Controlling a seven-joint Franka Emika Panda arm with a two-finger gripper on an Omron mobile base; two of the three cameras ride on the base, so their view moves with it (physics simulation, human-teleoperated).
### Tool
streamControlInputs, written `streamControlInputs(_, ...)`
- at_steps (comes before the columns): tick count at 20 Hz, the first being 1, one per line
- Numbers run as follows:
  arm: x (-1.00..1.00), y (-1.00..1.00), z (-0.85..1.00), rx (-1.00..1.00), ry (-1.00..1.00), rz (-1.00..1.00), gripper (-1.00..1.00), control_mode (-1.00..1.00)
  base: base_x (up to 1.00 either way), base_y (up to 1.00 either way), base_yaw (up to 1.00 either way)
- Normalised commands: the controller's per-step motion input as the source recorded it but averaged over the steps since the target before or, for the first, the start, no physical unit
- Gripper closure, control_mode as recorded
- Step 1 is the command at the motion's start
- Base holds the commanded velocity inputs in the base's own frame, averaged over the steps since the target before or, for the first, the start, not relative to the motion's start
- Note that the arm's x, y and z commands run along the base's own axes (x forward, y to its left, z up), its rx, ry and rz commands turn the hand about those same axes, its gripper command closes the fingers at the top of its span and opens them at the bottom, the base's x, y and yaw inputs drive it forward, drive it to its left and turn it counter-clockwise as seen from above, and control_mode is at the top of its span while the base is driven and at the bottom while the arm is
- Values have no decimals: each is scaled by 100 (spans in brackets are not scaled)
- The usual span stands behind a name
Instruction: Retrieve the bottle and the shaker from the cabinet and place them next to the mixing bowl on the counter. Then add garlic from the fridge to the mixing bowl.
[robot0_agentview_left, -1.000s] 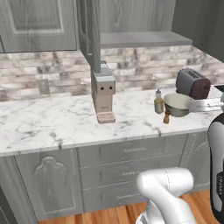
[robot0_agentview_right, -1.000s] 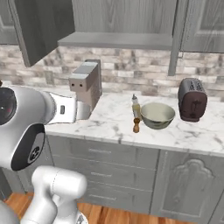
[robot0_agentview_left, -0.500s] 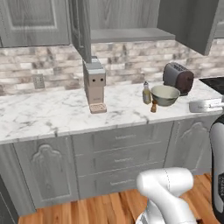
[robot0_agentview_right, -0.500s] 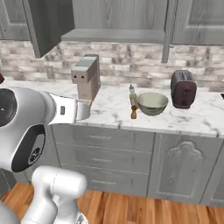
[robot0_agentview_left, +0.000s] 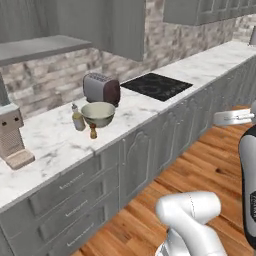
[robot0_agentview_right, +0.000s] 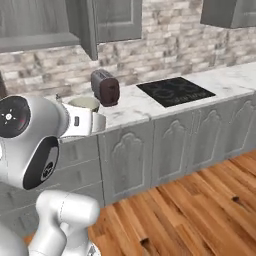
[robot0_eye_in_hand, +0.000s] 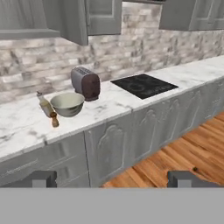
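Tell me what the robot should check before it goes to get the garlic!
1. Bottle out of the cabinet, standing by the mixing bowl: ok.
2. Shaker on the counter beside the bowl: ok.
3. Bowl ready with nothing inside: ok.
4. Gripper open and holding nothing: ok.
5. Fridge in sight: not ok.
6. Wooden floor free of things to bump: ok, as far as shown.

From the right base camera my own white arm covers most of the pale olive-green mixing bowl (robot0_agentview_right: 84, 103), leaving me just its far rim beside the dark toaster (robot0_agentview_right: 105, 88). The tall clear glass bottle (robot0_agentview_left: 77, 118) and small brown wooden shaker (robot0_agentview_left: 93, 131) near the marble counter's (robot0_agentview_left: 55, 142) front edge are too small to read any label. The grey coffee machine (robot0_agentview_left: 11, 136) is clipped by the left edge of the left base picture.
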Motion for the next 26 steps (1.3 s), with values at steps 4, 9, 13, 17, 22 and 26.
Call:
streamControlInputs(4,0,0,0,0,0,0,-100,100,24,9,-74)
streamControlInputs(9,0,0,0,0,0,0,-100,100,39,13,-70)
streamControlInputs(13,0,0,0,0,0,0,-100,100,41,24,-71)
streamControlInputs(17,0,0,0,0,0,0,-100,100,44,25,-72)
streamControlInputs(22,0,0,0,0,0,0,-100,100,55,31,-66)
streamControlInputs(26,0,0,0,0,0,0,-100,100,39,9,-56)
